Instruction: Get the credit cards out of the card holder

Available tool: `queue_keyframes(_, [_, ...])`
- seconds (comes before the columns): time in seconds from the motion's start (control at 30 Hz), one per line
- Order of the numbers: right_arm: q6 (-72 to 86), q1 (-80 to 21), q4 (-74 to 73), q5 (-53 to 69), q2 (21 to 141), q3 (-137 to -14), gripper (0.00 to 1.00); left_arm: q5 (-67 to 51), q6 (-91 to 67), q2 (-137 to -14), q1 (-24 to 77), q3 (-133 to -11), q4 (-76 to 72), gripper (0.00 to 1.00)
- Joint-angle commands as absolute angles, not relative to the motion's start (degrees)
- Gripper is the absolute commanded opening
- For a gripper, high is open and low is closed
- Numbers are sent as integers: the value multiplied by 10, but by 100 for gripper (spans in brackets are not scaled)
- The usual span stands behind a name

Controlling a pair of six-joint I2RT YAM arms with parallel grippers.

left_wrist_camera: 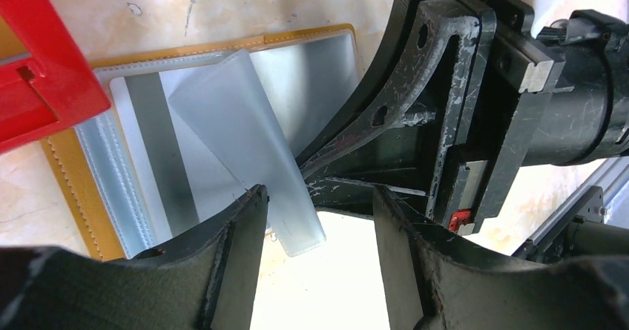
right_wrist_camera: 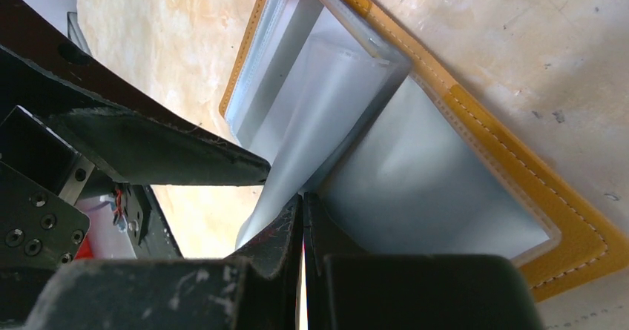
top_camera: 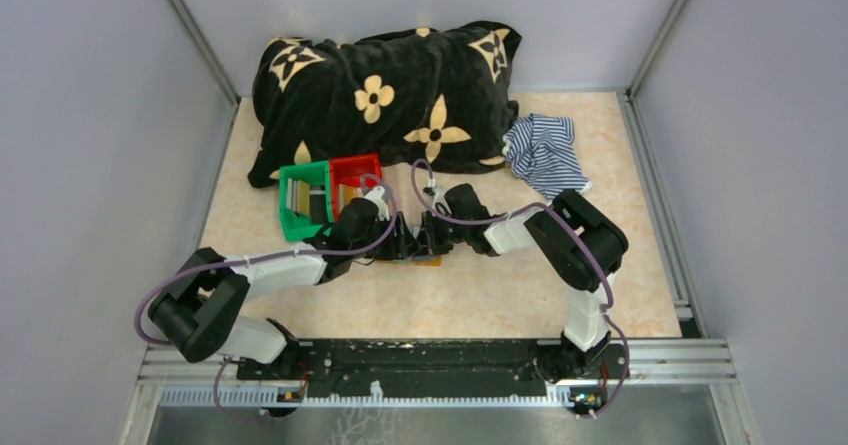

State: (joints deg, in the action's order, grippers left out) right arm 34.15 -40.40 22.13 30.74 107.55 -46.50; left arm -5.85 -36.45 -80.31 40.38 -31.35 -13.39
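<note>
The card holder lies open on the table, tan-rimmed with grey-blue pocket panels; in the top view only a tan sliver shows under the two grippers. A greyish translucent plastic flap sticks up from it at a slant, its free corner lying between the fingers of my open left gripper, close to the left finger. A whitish card with a grey stripe sits in a pocket. My right gripper is shut, its tips pinching the edge of the slanted flap.
A red bin and a green bin stand just behind the left gripper; the red bin's corner overlaps the wallet's edge. A black flowered blanket and a striped cloth lie at the back.
</note>
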Motion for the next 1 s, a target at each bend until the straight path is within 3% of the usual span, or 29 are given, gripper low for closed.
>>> queue_keyframes(0.0, [327, -403, 196, 267, 1097, -446, 0, -84, -371, -818, 405, -313, -168, 60])
queue_keyframes(0.5, [322, -366, 149, 244, 923, -417, 0, -101, -370, -853, 405, -320, -194, 60])
queue_keyframes(0.97, [311, -361, 99, 207, 844, -417, 0, -120, -365, -886, 405, -354, -210, 60])
